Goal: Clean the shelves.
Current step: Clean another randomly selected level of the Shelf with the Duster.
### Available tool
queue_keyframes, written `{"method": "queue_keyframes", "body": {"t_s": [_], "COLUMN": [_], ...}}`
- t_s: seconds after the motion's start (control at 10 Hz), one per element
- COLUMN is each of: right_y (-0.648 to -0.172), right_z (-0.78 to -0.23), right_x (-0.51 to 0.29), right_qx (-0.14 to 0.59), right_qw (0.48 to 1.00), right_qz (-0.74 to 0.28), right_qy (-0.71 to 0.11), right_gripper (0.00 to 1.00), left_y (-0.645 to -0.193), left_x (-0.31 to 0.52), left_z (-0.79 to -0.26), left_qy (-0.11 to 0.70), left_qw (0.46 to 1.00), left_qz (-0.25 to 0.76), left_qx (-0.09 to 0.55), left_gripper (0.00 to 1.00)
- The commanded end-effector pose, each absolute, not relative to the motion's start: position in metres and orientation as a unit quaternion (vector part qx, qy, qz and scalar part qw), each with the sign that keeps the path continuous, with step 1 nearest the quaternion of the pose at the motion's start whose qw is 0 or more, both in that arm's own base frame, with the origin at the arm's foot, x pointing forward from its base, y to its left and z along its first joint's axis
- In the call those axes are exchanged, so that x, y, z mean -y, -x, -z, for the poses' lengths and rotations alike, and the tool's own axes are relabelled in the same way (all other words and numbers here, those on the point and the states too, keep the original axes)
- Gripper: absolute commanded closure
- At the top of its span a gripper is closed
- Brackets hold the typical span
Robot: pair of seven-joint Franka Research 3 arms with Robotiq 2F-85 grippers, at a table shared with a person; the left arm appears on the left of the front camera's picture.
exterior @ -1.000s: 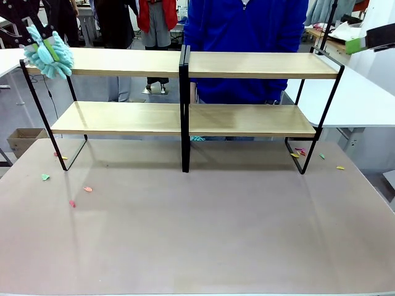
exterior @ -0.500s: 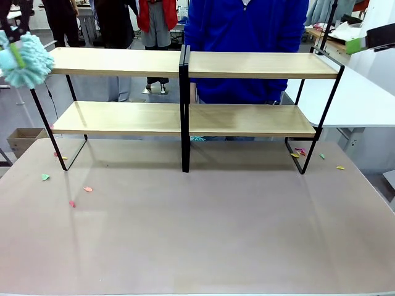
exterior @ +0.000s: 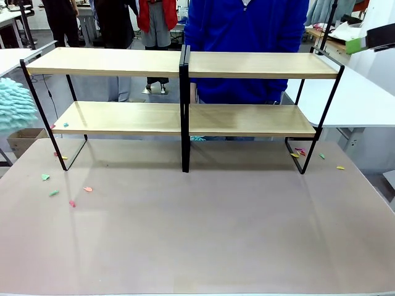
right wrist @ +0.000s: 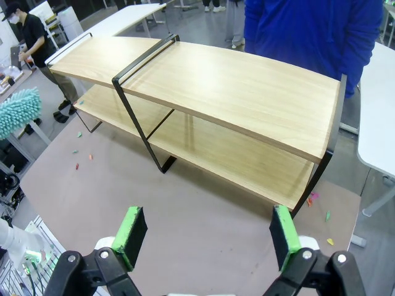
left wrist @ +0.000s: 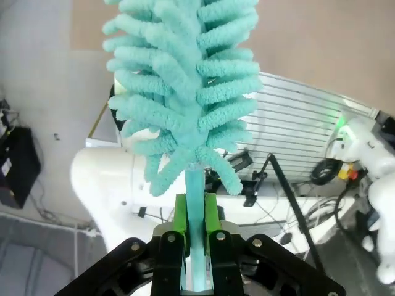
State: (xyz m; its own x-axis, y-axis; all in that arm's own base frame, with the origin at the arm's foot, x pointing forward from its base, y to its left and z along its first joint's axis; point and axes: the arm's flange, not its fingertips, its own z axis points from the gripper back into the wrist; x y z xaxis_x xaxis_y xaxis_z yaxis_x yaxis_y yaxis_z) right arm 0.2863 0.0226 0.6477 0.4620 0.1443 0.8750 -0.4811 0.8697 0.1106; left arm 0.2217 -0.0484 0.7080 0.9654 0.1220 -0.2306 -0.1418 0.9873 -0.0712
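Two tiers of long, pale wooden boards in a thin black metal frame are forming the shelves (exterior: 185, 92), which are standing across the far half of the grey-brown tabletop (exterior: 203, 228), with a central black upright at 12 o'clock from the camera. Behind them, a person in a blue top (exterior: 247, 37) is standing at the far edge, close against the rack. Small coloured scraps (exterior: 71, 203) in pink, green and yellow are lying scattered on the tabletop near the frame's left foot at about 9 o'clock, and more scraps (exterior: 300, 152) are lying by the right foot at about 3 o'clock; a tiny bit is also resting at the left end of the lower board. A fluffy teal duster (exterior: 13, 106) is showing at the far left edge, clear of the shelves and level with the lower board. In the left wrist view the left gripper (left wrist: 195, 237) is clamping its green pads (left wrist: 180, 216) on the duster's pale blue handle, with the soft, finger-like chenille head (left wrist: 185, 80) rising toward 12 o'clock. In the right wrist view the right gripper (right wrist: 207, 231) is hovering above the tabletop on the near side of the rack, its green-padded fingers (right wrist: 131, 228) standing wide apart with nothing between them.
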Motion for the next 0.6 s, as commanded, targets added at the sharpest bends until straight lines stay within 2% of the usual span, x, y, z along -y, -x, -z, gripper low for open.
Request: {"method": "queue_keyframes", "body": {"t_s": [0.0, 0.2, 0.3, 0.4, 0.5], "right_y": [-0.286, -0.286, -0.286, -0.286, -0.286], "right_z": [-0.648, -0.648, -0.648, -0.648, -0.648], "right_x": [-0.022, -0.022, -0.022, -0.022, -0.022], "right_qx": [0.484, 0.484, 0.484, 0.484, 0.484], "right_qw": [0.837, 0.837, 0.837, 0.837, 0.837], "right_qz": [-0.186, -0.186, -0.186, -0.186, -0.186], "right_qy": [-0.177, -0.177, -0.177, -0.177, -0.177], "right_gripper": [0.00, 0.00, 0.00, 0.00, 0.00], "left_y": [-0.214, -0.216, -0.214, -0.210, -0.202], "left_x": [0.027, 0.017, 0.012, 0.004, -0.016], "left_z": [-0.713, -0.719, -0.724, -0.729, -0.741], "left_qy": [0.072, 0.107, 0.119, 0.138, 0.174], "left_qw": [0.993, 0.991, 0.990, 0.989, 0.976], "left_qz": [-0.035, -0.039, 0.000, 0.035, 0.128], "left_qx": [-0.088, -0.066, -0.074, -0.045, -0.017], "left_gripper": [0.88, 0.88, 0.88, 0.88, 0.88]}}
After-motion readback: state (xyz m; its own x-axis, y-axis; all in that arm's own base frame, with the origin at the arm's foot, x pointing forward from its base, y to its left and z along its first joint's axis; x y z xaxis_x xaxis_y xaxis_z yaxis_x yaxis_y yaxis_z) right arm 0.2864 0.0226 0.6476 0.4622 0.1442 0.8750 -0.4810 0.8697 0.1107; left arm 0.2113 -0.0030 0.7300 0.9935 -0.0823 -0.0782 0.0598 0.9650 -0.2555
